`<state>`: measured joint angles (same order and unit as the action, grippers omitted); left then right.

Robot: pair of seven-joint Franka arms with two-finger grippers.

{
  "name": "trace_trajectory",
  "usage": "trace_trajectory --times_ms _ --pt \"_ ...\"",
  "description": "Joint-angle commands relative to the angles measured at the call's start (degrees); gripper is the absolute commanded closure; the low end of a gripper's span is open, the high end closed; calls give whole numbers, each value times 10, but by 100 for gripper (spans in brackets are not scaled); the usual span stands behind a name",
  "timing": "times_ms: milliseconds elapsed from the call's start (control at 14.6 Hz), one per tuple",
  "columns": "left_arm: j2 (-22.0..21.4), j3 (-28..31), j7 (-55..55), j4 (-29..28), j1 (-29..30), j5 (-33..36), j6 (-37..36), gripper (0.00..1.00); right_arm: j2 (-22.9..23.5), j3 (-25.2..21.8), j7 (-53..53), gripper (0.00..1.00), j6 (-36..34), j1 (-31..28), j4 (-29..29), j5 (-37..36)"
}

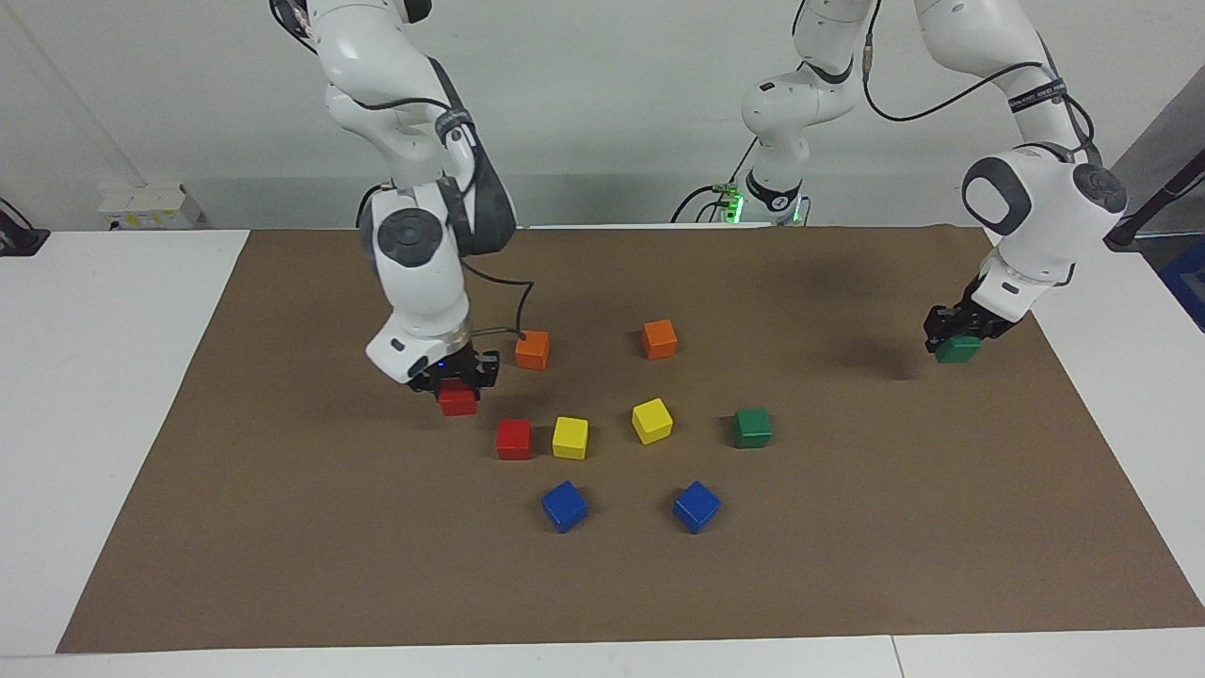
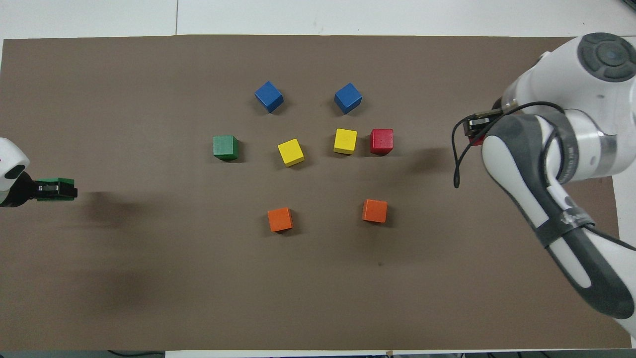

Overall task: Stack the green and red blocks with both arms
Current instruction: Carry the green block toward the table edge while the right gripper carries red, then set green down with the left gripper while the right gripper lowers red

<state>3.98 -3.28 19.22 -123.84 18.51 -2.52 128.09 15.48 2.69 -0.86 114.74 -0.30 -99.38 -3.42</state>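
Note:
My right gripper is shut on a red block and holds it above the mat, toward the right arm's end from the other red block. In the overhead view the right gripper hides most of its block. My left gripper is shut on a green block and holds it above the mat near the left arm's end; it also shows in the overhead view. The other green block sits on the mat, as does the free red block.
Two yellow blocks lie between the free red and green blocks. Two blue blocks lie farther from the robots. Two orange blocks lie nearer to them. The brown mat covers the table.

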Motion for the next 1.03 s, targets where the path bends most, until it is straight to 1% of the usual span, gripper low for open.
trace_trajectory --times_ms 0,137,274,616,959 --pt "2 -8 1 -36 5 -1 47 100 -10 8 -45 100 48 -41 -48 5" --pt "14 -7 0 -38 -1 -1 49 100 -8 7 -48 100 70 -57 -63 5" --pt "30 -8 1 -38 -3 -1 58 100 -4 7 -48 100 100 -59 -84 5" --pt "57 -8 4 -37 -4 -1 74 100 21 7 -71 100 135 -73 -90 5" --pt "60 -7 5 -37 -4 -1 74 100 41 7 -102 100 157 -95 -100 5"
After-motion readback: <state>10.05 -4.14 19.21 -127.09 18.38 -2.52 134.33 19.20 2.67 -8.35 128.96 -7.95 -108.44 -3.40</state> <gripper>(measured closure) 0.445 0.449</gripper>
